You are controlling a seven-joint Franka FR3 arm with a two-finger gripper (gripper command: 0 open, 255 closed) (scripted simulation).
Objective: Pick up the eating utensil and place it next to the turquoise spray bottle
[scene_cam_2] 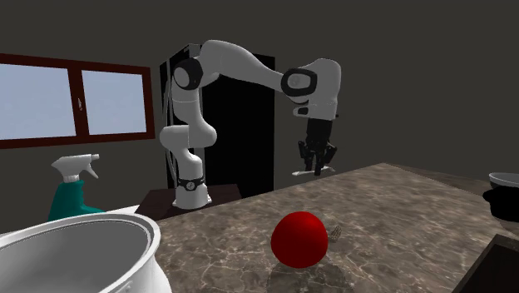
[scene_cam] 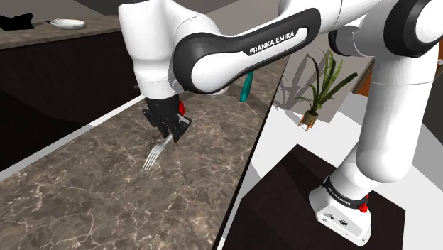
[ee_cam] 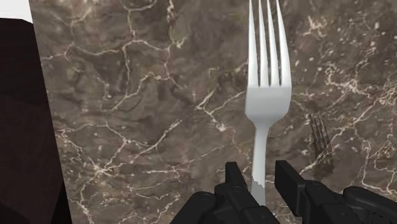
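A pale silver fork (ee_cam: 267, 95) is clasped by its handle between my black fingers, tines pointing away from the hand. My gripper (ee_cam: 259, 181) is shut on it. In the shoulder view the gripper (scene_cam: 170, 133) holds the fork (scene_cam: 152, 156) a little above the brown marble counter (scene_cam: 85, 192), tines slanting down. The fork's shadow (ee_cam: 320, 137) lies on the stone beside it. Part of the turquoise spray bottle (scene_cam: 246, 87) shows behind the arm. In the second exterior view the bottle (scene_cam_2: 73, 193) stands far to the left of the gripper (scene_cam_2: 317, 168).
A red ball (scene_cam_2: 299, 239) and a large white pot (scene_cam_2: 91, 250) sit on the counter nearer the second exterior camera. A dark pot (scene_cam_2: 502, 200) is at that view's right edge. The counter's edge (scene_cam: 248, 170) drops toward the stand; a potted plant (scene_cam: 318, 92) stands beyond.
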